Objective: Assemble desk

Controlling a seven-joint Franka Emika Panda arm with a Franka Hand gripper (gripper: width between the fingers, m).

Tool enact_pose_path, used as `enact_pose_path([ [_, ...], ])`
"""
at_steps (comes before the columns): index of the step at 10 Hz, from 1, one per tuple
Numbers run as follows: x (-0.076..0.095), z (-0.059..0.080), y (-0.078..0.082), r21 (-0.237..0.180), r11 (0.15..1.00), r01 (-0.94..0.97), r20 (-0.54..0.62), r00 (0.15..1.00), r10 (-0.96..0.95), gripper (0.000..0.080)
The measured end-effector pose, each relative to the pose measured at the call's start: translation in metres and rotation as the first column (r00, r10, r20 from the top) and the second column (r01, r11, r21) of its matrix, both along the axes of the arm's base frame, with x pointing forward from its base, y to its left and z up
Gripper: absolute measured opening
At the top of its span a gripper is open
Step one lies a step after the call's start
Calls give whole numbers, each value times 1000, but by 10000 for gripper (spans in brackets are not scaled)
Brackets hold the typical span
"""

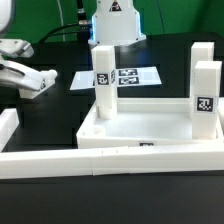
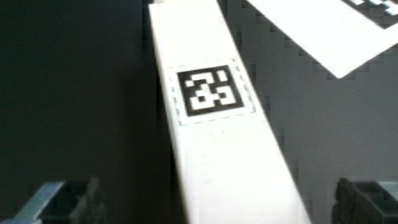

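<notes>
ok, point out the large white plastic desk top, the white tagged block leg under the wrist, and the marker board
large white plastic desk top (image 1: 140, 128), exterior view, inner floor
white tagged block leg (image 2: 214, 90), wrist view, its tag
marker board (image 1: 140, 76), exterior view, tag area

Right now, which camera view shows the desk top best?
The exterior view. It shows the desk top nearly whole, rim and floor, with the left leg and the right leg standing upright at its corners. The wrist view shows none of it, only a long tagged white piece.

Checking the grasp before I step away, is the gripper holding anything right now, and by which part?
Nothing is held. The gripper is open, its fingers standing apart on either side of a long white plastic tagged desk leg without touching it.
</notes>
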State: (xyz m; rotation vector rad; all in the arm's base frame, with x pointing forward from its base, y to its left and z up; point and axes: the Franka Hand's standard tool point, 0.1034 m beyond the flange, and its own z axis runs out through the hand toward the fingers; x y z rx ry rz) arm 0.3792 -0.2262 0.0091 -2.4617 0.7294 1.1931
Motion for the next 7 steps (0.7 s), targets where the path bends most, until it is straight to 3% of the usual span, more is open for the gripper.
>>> enact_pose_path([
  [3,-6,-4,9,-6,1000,24,-41,999,-24,646],
  [4,-6,-4,9,-6,1000,24,-40,999,-25,475],
  [5,-6,-4,8,-6,1000,25,-40,999,-25,475],
  [6,-6,-4,8,-7,1000,25,-40,999,-25,283],
  [7,-6,-4,8,-7,1000,25,-40,999,-25,288],
])
